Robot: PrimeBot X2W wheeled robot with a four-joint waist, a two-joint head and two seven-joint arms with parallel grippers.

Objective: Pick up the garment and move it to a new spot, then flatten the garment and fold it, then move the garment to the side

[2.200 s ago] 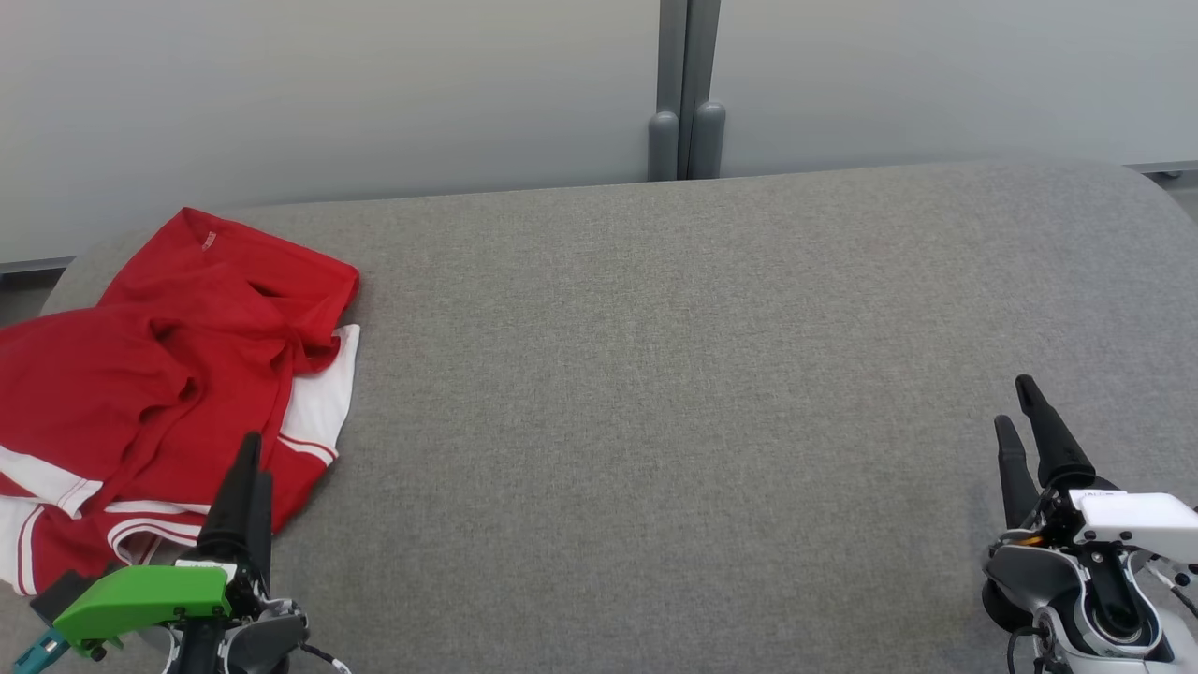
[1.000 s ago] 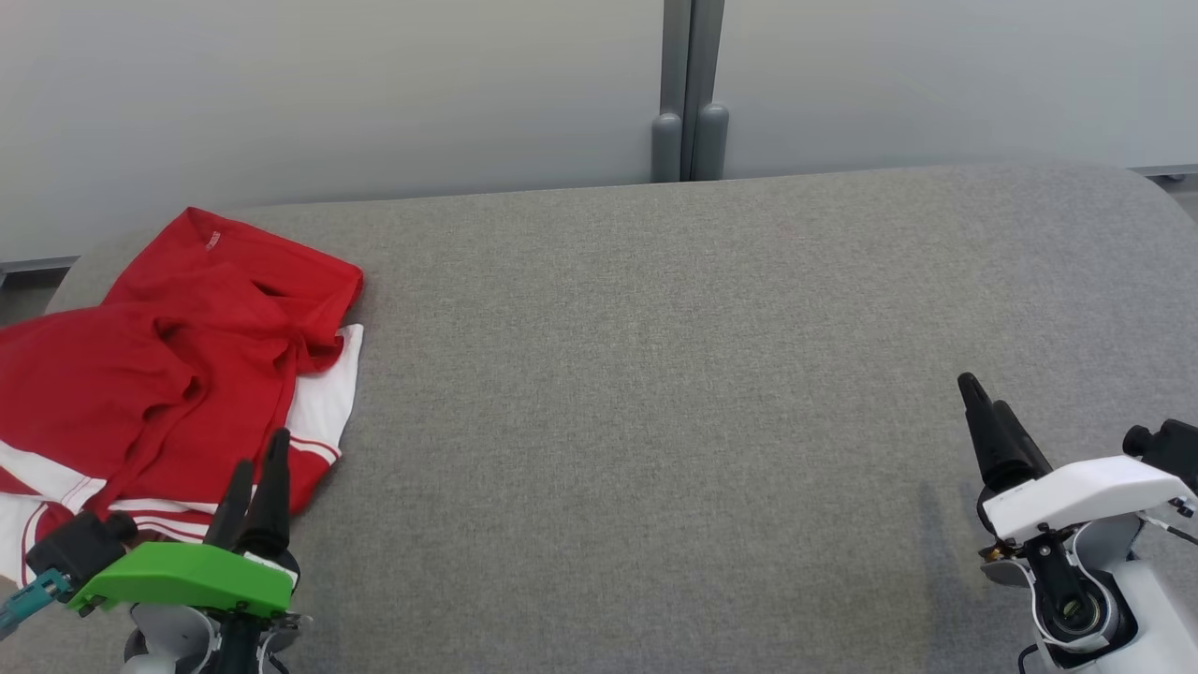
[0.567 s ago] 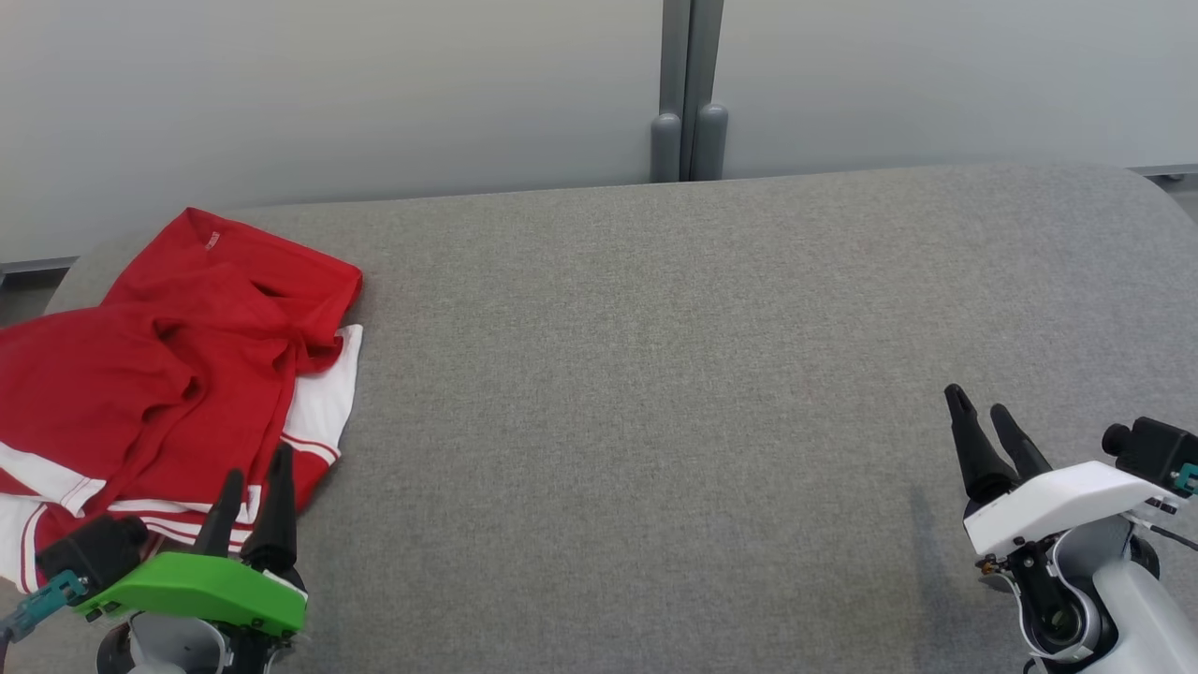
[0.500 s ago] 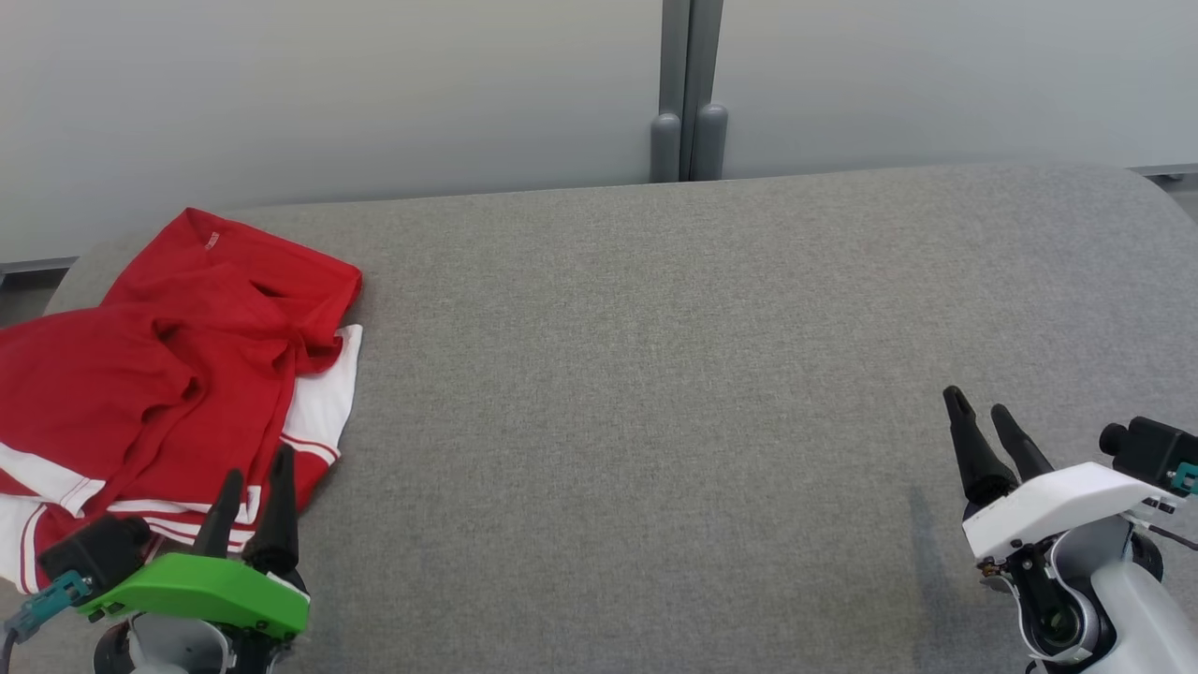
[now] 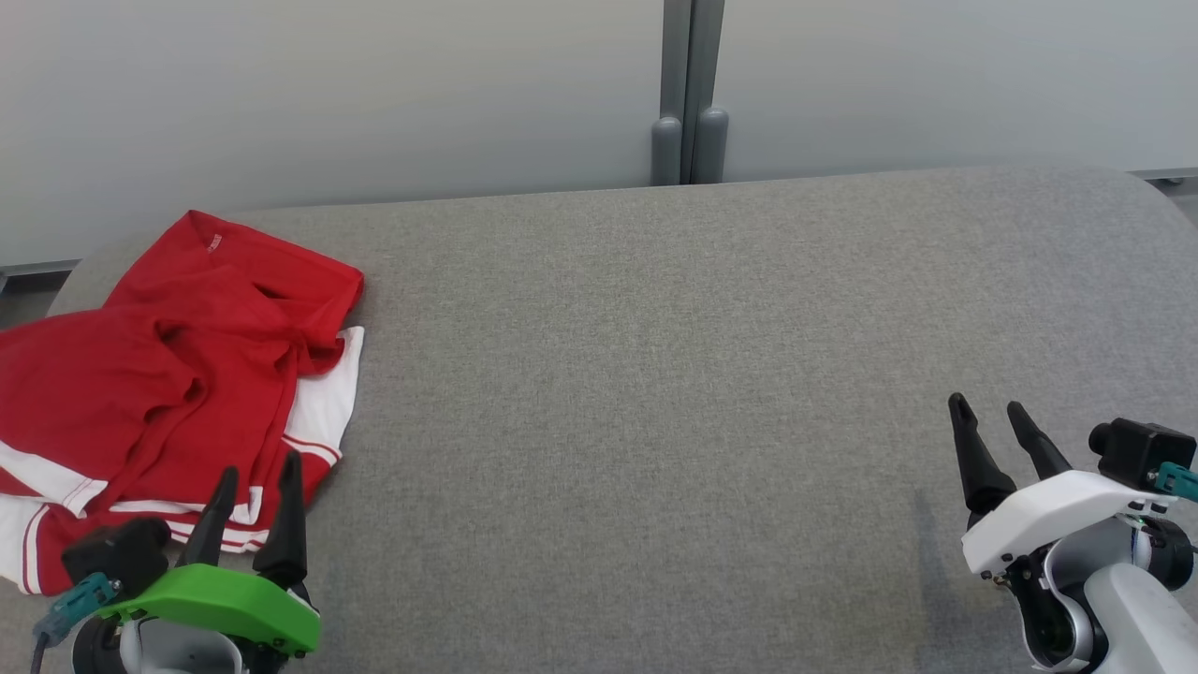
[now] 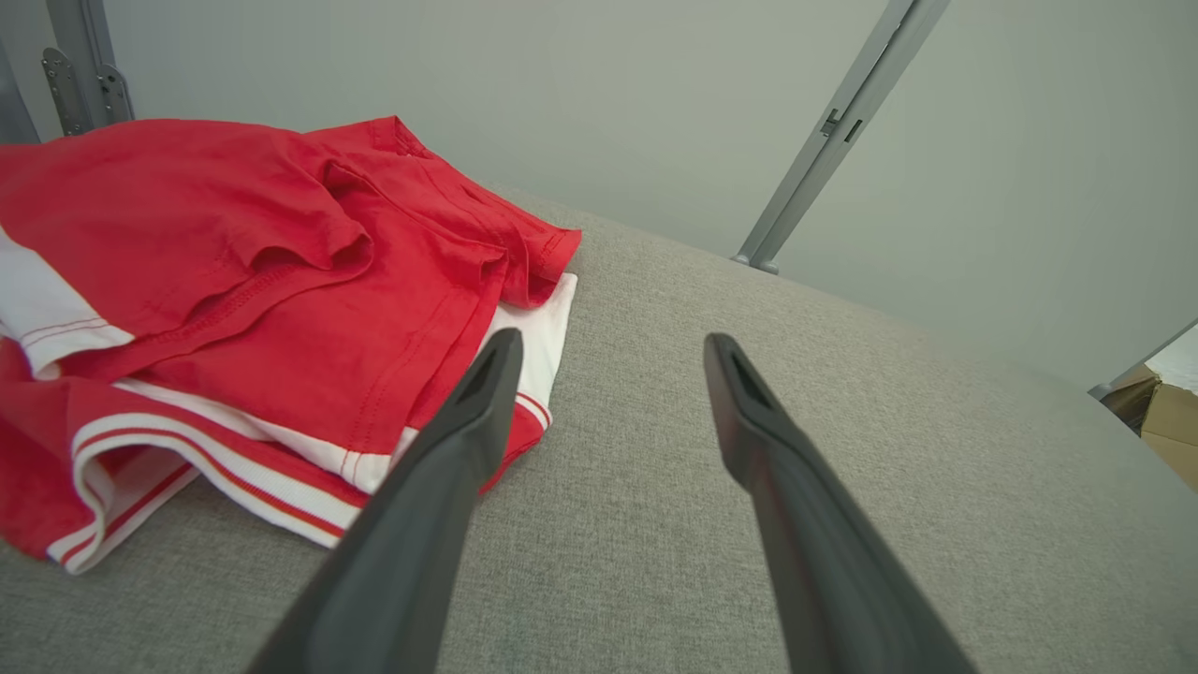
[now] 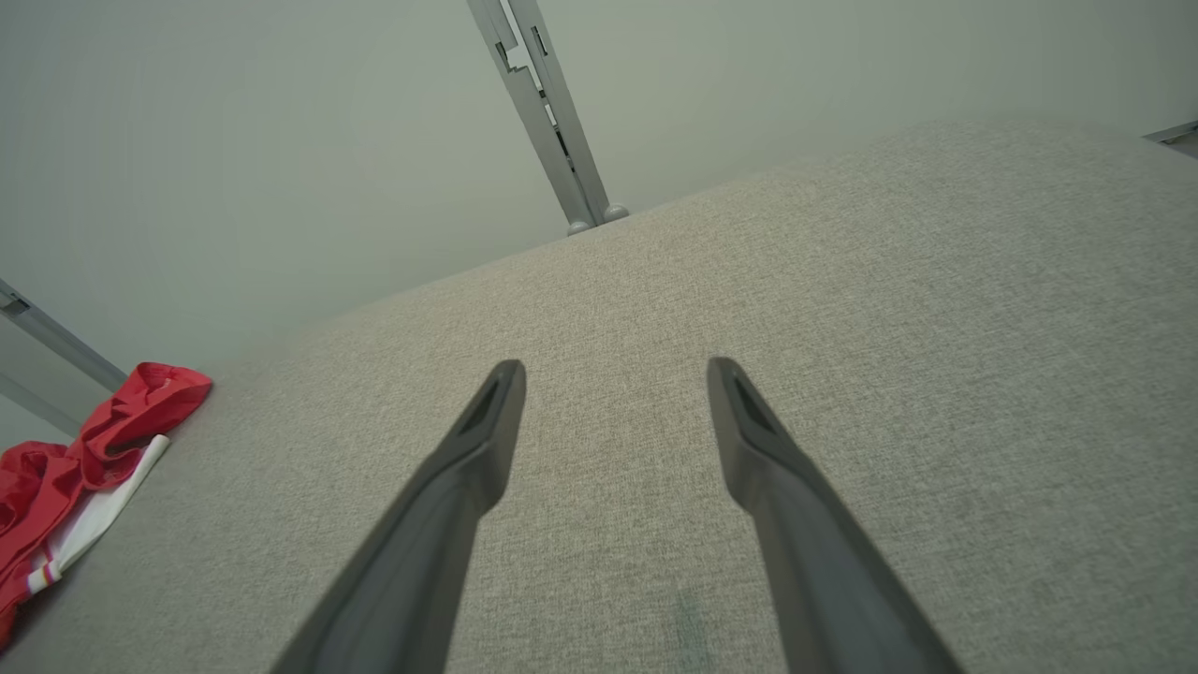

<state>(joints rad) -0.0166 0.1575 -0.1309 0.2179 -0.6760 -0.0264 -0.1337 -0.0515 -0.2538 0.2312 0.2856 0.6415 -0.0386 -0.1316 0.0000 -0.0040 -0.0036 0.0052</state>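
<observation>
Your garment: crumpled red-and-white heap at the left end of the grey padded surface | your left gripper: jaws apart, empty, tips by the garment's near edge | your right gripper: jaws apart, empty, well apart from the garment

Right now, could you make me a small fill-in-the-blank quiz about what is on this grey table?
1. The crumpled garment is mostly ____ with white trim.
2. It lies at the robot's ____ end of the grey table.
3. The left claw and the right claw both stand ____, holding nothing.
Missing words: red; left; open.
</observation>
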